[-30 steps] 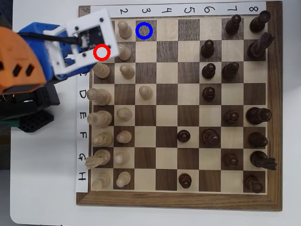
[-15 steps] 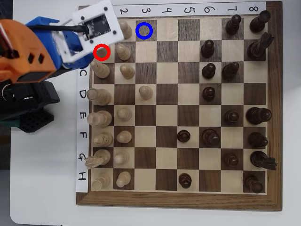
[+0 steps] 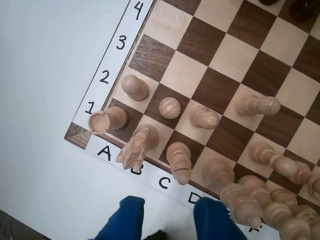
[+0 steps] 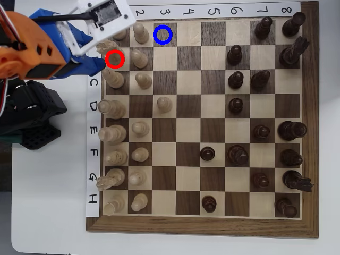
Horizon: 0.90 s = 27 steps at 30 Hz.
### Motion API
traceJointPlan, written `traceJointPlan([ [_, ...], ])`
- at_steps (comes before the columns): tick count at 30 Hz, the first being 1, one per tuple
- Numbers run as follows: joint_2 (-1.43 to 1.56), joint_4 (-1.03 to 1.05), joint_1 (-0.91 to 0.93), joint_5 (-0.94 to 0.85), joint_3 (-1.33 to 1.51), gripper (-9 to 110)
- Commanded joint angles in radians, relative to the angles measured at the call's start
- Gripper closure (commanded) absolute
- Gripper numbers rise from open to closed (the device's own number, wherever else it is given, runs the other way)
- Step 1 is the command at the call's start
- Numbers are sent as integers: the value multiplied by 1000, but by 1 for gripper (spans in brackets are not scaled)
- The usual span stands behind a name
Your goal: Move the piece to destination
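Observation:
The piece, a pale cream knight with a jagged head, stands on the light B1 square between a rook and a bishop. In the overhead view a red ring marks that square, and the knight shows partly beside the wrist camera plate. The destination is the dark square with the blue ring, bare, two columns right of the knight. My gripper is open. Its blue fingers sit just off the board edge, short of the knight, with nothing between them. Two blue fingers show from above.
Pale pawns stand in the row beyond the knight, one right next to the blue-ringed square. More pale pieces line the left column. Dark pieces fill the right side. The orange and blue arm lies left of the board.
In the overhead view the wrist camera plate has moved up and slightly right, off the red-ringed square. A blue finger now reaches the board's left edge. No piece has moved.

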Motion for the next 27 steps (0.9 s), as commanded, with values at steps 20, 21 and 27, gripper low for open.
traceJointPlan([
  [20, -150, -21, -126, 577, 8, 83],
  [21, -150, -26, -129, 574, 17, 83],
  [27, -153, -51, -146, 563, 64, 83],
])
